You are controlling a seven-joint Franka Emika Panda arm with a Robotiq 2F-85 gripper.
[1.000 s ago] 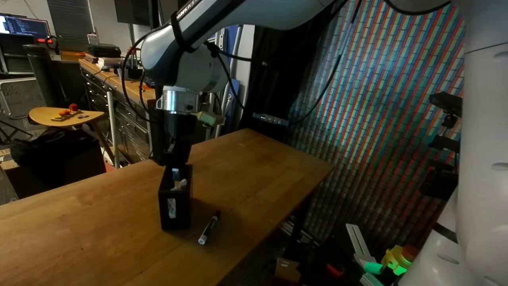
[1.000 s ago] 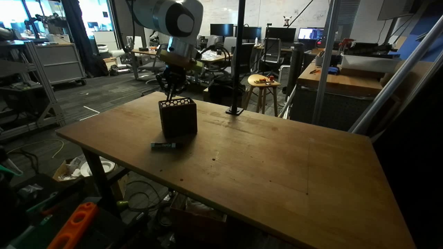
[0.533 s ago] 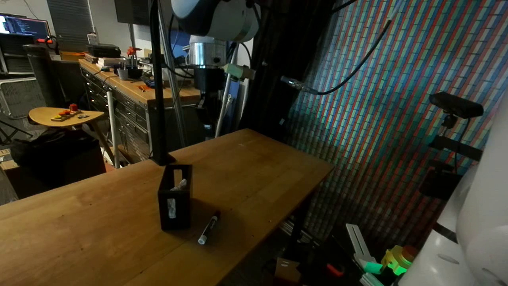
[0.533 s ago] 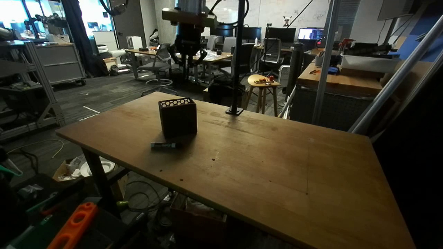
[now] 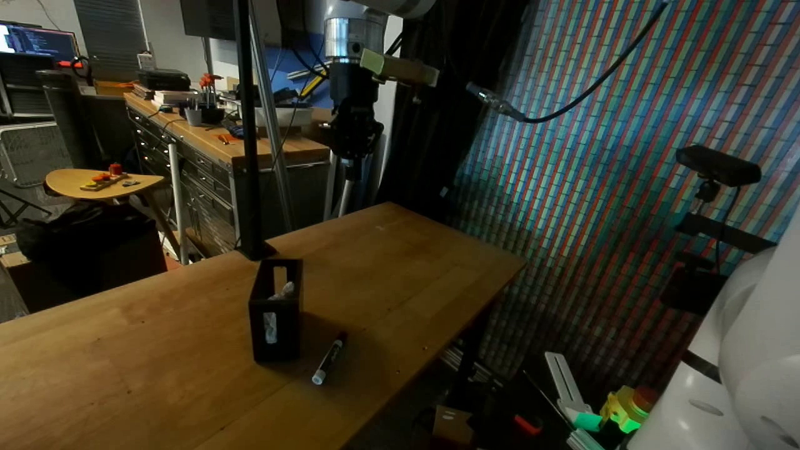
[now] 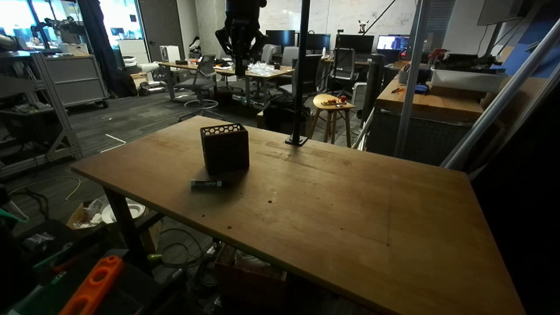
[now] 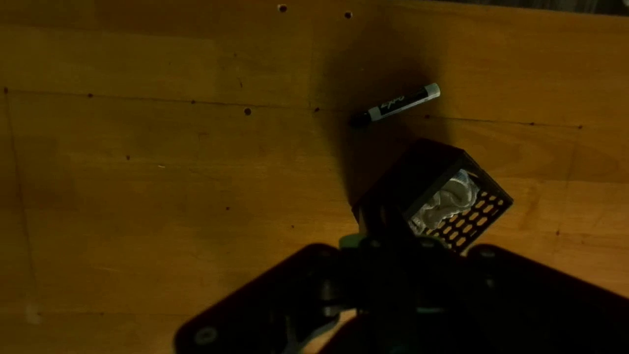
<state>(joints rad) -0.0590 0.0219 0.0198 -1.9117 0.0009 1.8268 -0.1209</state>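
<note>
My gripper hangs fingers down in the air, well above the table, in both exterior views (image 5: 354, 170) (image 6: 240, 70). In the wrist view its dark fingers (image 7: 373, 216) stand close together, with nothing visible between them. A black open-topped box stands upright on the table in both exterior views (image 5: 276, 334) (image 6: 225, 151); it also shows below the gripper in the wrist view (image 7: 413, 167). Crumpled pale material (image 7: 449, 199) lies inside it. A black-and-white marker lies on the table beside the box, in both exterior views (image 5: 329, 359) (image 6: 206, 183) and the wrist view (image 7: 397, 104).
The wooden table (image 6: 328, 218) carries a black post (image 6: 299, 87) at its far edge. A small stool (image 6: 334, 103) and a workbench (image 5: 206, 144) stand beyond. A thick cable (image 5: 587, 103) hangs by the arm. An orange tool (image 6: 94, 284) lies off the near side.
My gripper has risen from the box's open top, moved away from it and turned. The box and the marker have not moved.
</note>
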